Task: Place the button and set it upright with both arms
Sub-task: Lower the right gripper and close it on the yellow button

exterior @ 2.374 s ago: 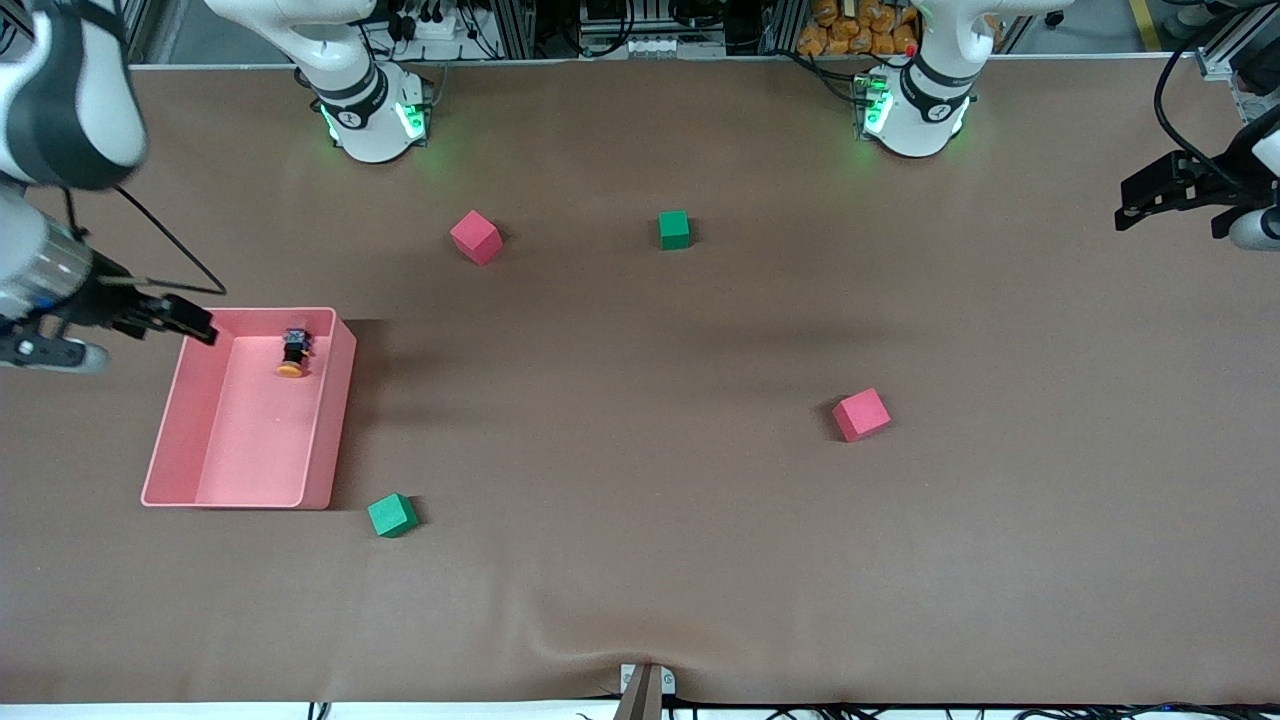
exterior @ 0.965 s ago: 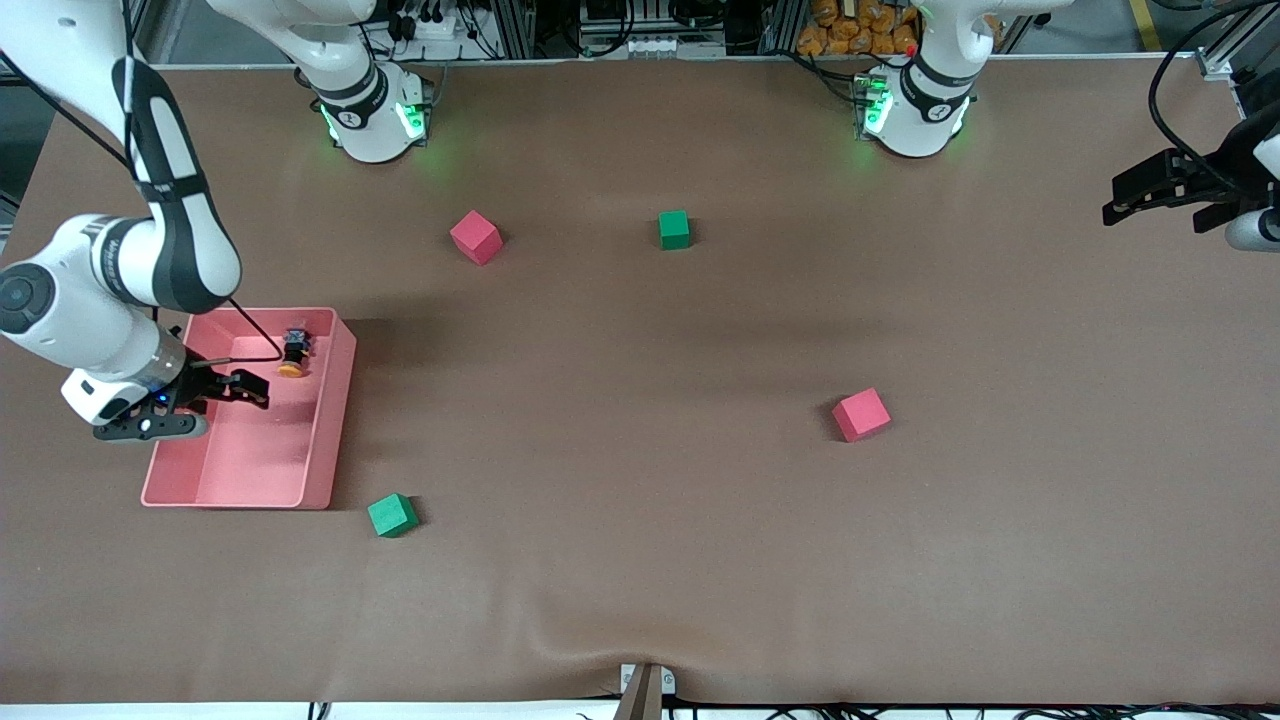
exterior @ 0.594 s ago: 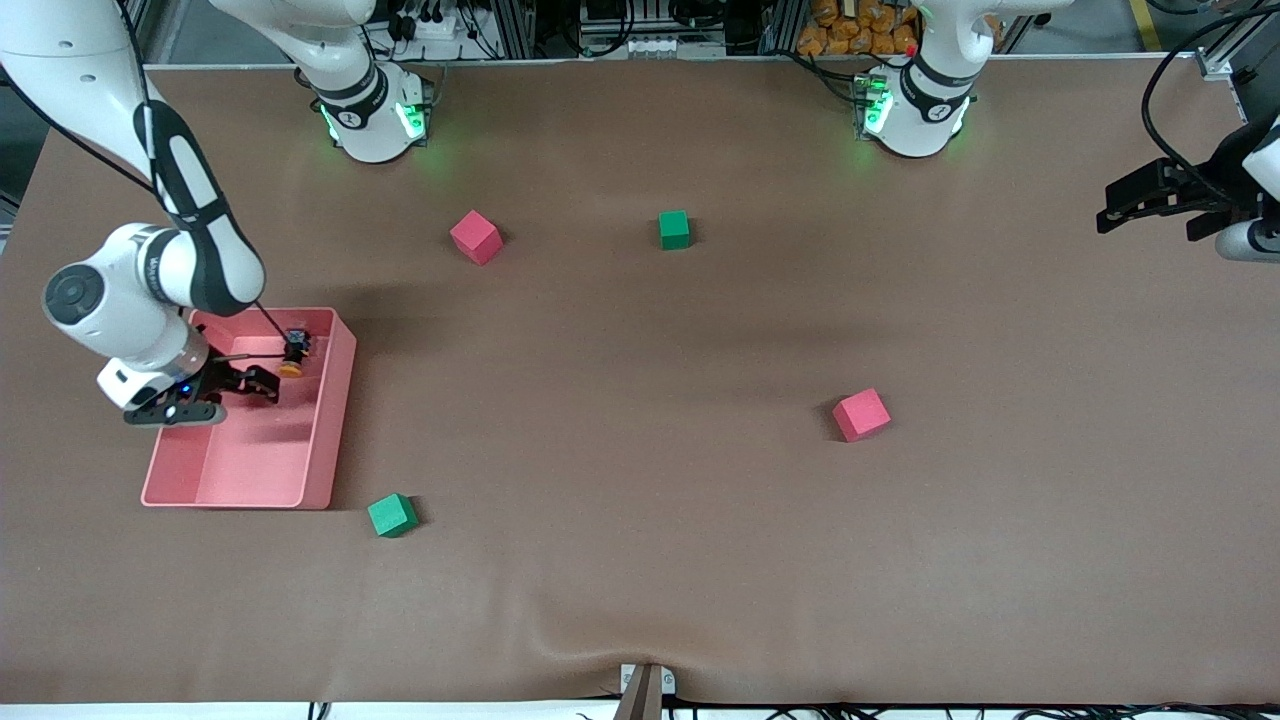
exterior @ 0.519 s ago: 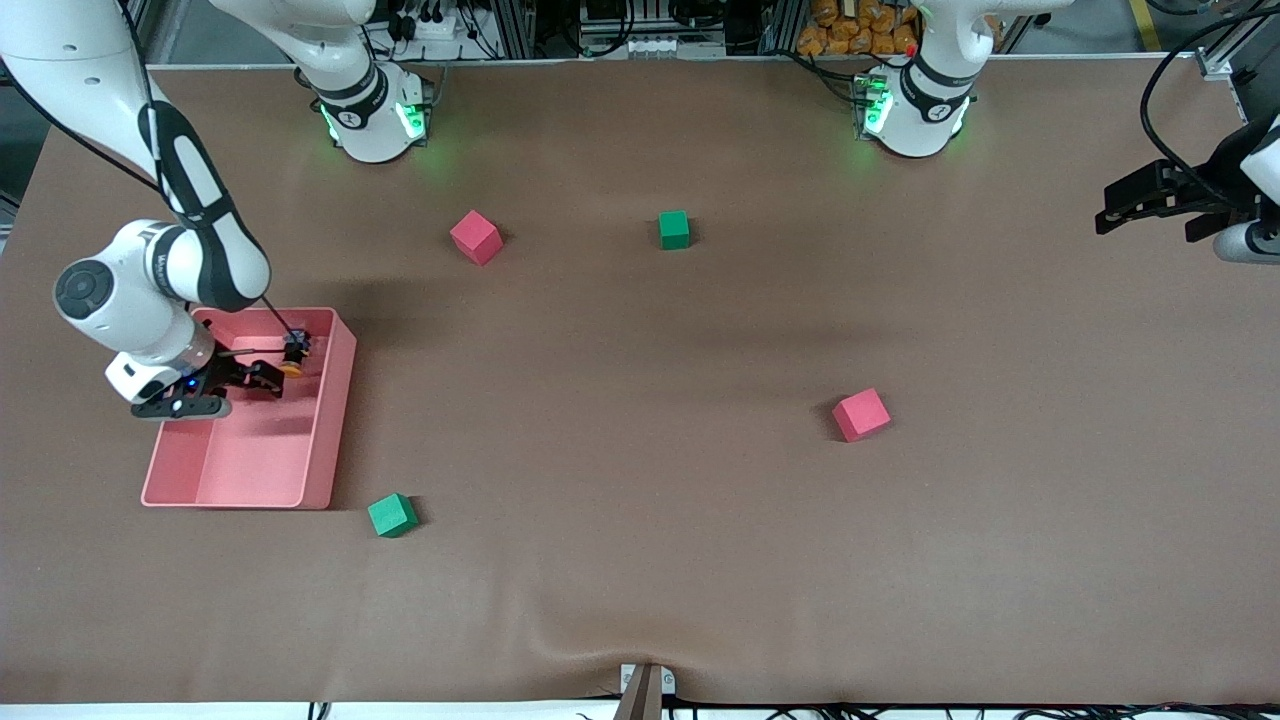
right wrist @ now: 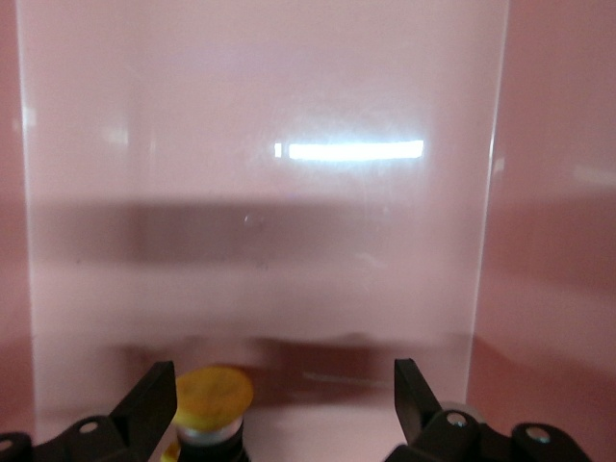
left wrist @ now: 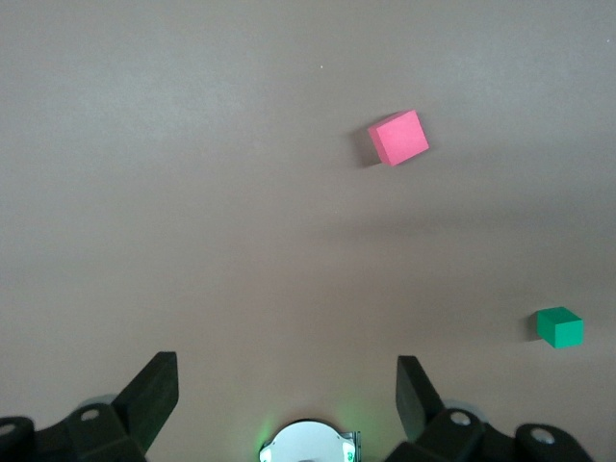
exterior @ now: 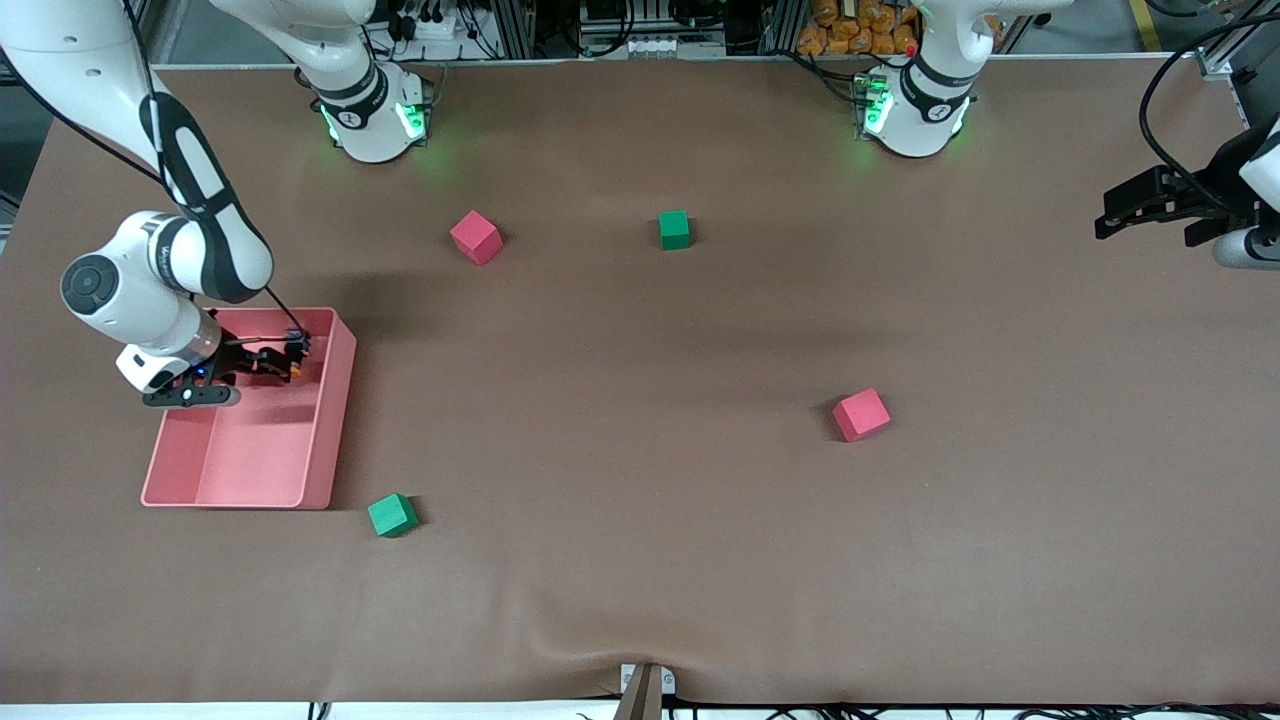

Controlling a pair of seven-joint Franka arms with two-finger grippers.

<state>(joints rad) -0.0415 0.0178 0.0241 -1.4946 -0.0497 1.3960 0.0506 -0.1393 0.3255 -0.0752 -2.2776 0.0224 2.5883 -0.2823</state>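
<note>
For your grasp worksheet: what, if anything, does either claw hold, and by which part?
Nothing. The right claw is open by the button in the pink bin; the left claw is open, empty.

Pink tray, red and green cubes

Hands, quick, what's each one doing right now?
Left hand: open, empty, waiting over the table's end.
Right hand: open, down in the pink bin at the orange button, not gripping it.
</note>
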